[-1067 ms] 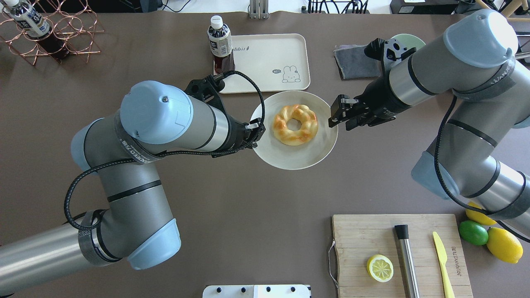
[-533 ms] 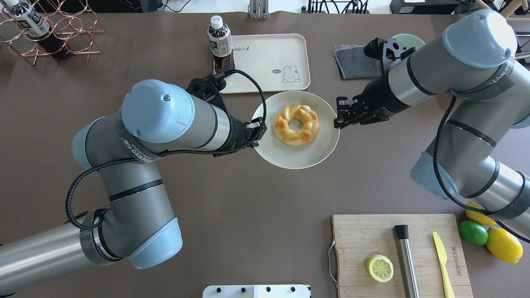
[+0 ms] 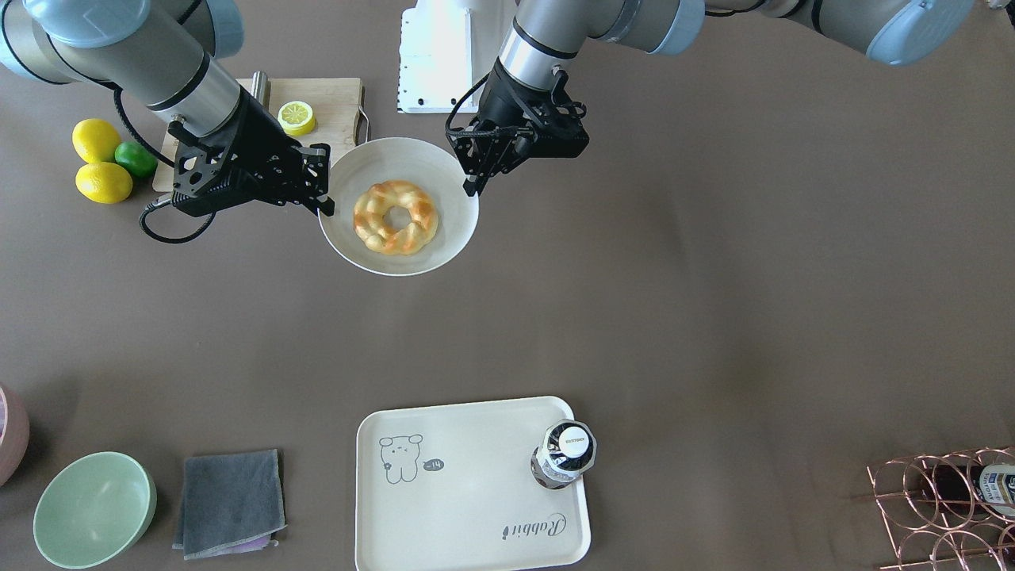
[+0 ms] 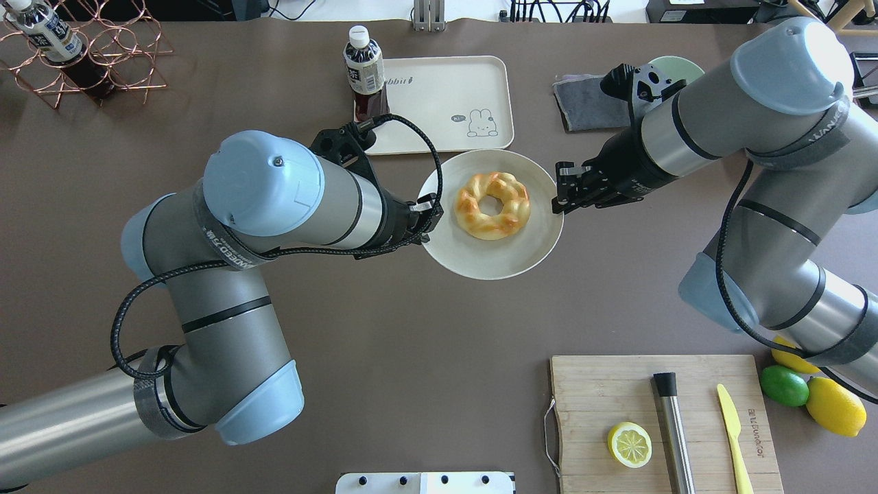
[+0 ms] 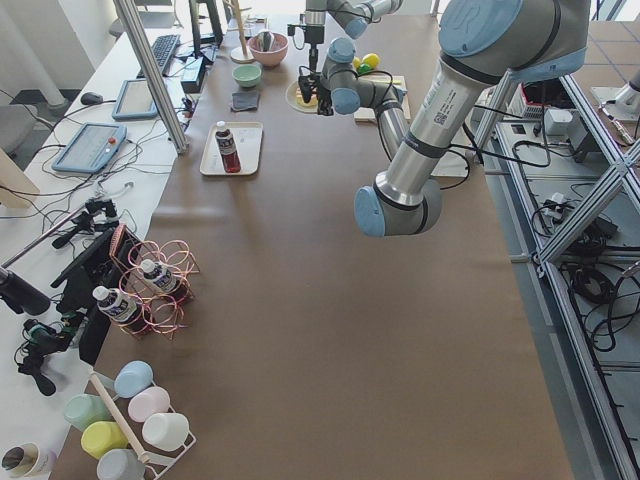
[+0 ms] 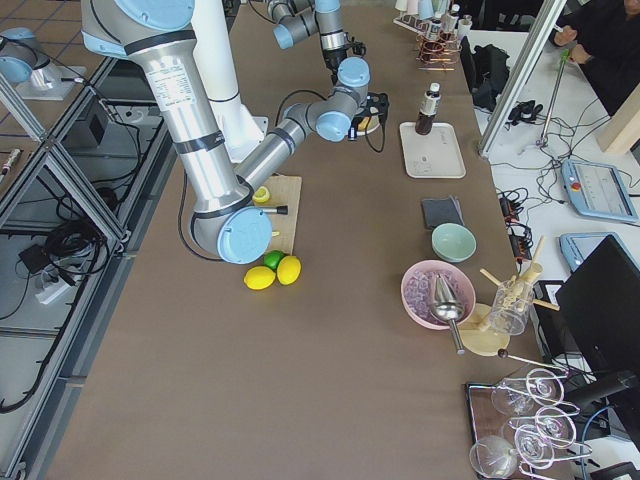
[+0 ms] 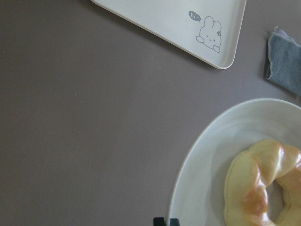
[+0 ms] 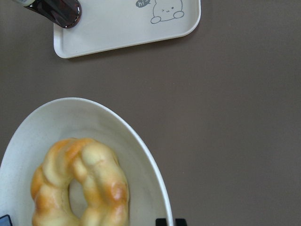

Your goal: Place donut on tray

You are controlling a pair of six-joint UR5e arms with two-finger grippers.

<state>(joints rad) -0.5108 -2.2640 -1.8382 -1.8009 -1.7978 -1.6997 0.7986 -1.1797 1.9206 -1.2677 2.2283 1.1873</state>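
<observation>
The donut [image 4: 492,205], a golden twisted ring, lies on a round white plate [image 4: 494,257]. The plate is held above the table between both grippers. My left gripper [image 4: 426,213] is shut on the plate's left rim. My right gripper [image 4: 559,199] is closing on its right rim. The cream tray [image 4: 446,89] with the rabbit drawing lies just beyond the plate. In the front-facing view the donut [image 3: 395,216], plate [image 3: 373,162] and tray [image 3: 468,492] show too. The wrist views show the donut [image 7: 263,188] [image 8: 80,183] and the tray [image 7: 169,19] [image 8: 117,28].
A dark drink bottle [image 4: 365,72] stands on the tray's left corner. A grey cloth [image 4: 590,103] and a green bowl [image 3: 93,507] lie right of the tray. A cutting board [image 4: 665,425] with a lemon half [image 4: 629,444] is front right. A wire rack [image 4: 89,48] is back left.
My right gripper is closing on the plate's right rim; it was open around it a second ago. The plate, donut and left gripper have barely moved.
</observation>
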